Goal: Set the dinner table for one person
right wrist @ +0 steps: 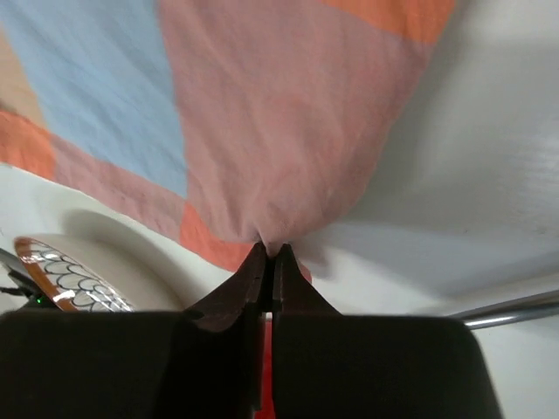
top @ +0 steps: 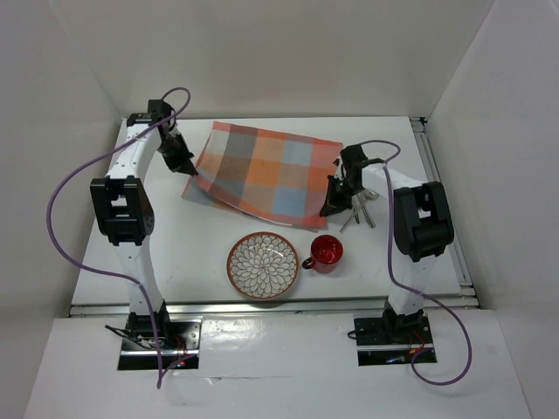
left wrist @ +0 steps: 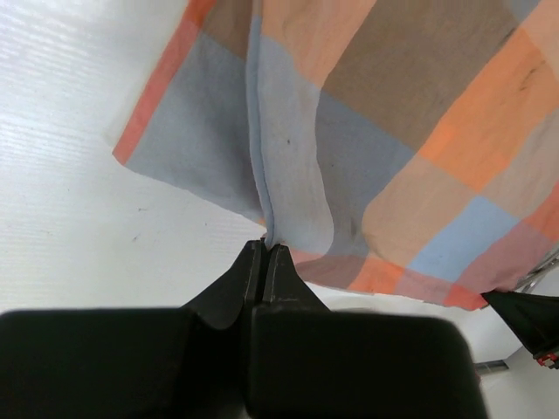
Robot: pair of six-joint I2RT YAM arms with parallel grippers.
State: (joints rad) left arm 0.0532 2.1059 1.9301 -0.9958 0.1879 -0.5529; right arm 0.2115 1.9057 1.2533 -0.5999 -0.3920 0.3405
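Observation:
An orange-and-blue checked cloth placemat (top: 262, 175) hangs stretched a little above the white dinner table (top: 192, 249), lifted at two corners. My left gripper (top: 189, 171) is shut on its near-left corner; in the left wrist view the cloth (left wrist: 367, 131) rises in a fold out of the pinched fingertips (left wrist: 266, 249). My right gripper (top: 327, 209) is shut on the near-right corner, with the pink-and-orange cloth (right wrist: 288, 113) bunched at its tips (right wrist: 269, 250).
A patterned bowl with a brown rim (top: 264, 266) sits near the front middle, also seen as bowl (right wrist: 70, 275). A red mug (top: 326, 253) stands right of it. Metal cutlery (top: 360, 209) lies beside the right gripper. White walls enclose the table.

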